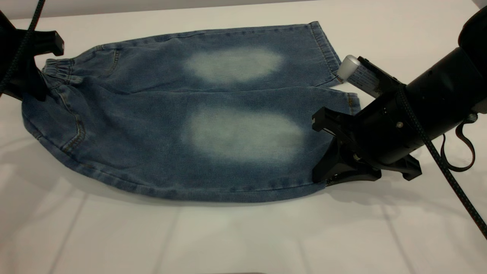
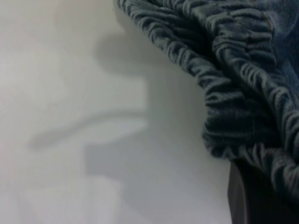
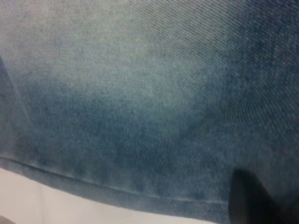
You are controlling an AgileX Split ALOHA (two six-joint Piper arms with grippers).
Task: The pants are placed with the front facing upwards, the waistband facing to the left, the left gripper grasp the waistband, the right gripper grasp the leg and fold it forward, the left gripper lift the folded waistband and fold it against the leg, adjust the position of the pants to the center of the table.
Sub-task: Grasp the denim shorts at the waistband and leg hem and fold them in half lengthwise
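1. The pants (image 1: 171, 125) lie flat, front up, on the white bench (image 1: 243, 236), with the waistband (image 1: 59, 70) at the left and both legs running right.
2. The right hand (image 1: 323, 152) sits at the near leg's hem, its jaws clenched on the denim edge.
3. The left hand (image 1: 30, 72) is at the waistband; the left wrist view shows ruched elastic beside a dark finger, and it grips the fabric.
4. The step in hand looks like securing both ends. Each hand should probably keep its bite on the fabric, then rise together so the fold lands even.
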